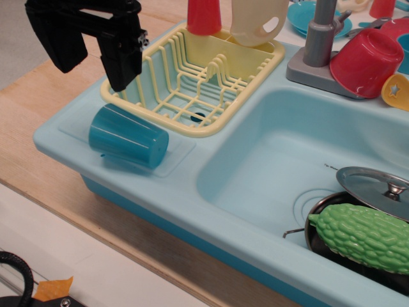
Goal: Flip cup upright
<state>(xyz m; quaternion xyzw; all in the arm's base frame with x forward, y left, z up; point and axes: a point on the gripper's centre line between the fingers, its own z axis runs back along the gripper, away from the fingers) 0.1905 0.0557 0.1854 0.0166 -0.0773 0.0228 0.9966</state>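
One small line of dark print stands on the inner wall of the pale blue sink (268, 160), at about three o'clock from the basin's middle and just above the steel lid (376, 189). It is too small to read. No other lettering, brand, number or sign shows on anything else.

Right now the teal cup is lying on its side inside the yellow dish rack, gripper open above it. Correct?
Not quite. The teal cup does lie on its side, but on the sink's drainboard in front of the yellow dish rack, not inside it. The observation.image view shows this. The gripper is open above it.
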